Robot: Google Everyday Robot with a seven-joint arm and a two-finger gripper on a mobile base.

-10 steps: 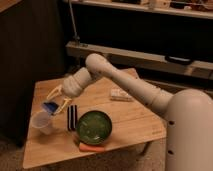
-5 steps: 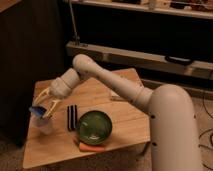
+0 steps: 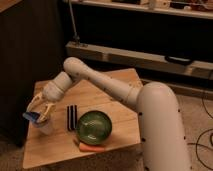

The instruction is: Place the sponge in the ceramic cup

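holding the sponge (image 3: pixel 31 117) at the rim of the ceramic cup (image 3: pixel 45 127), my gripper (image 3: pixel 38 114) has its fingers pinched on it; i judge it needs centring over the mouth, then release.

Gripper (image 3: pixel 39 112) just above the ceramic cup (image 3: pixel 46 128) at the table's (image 3: pixel 55 150) left edge, cup rim hidden behind it, sponge (image 3: pixel 30 117) partly covered there (grasp unclear), robot body (image 3: pixel 162 132) cut off by the bottom edge.
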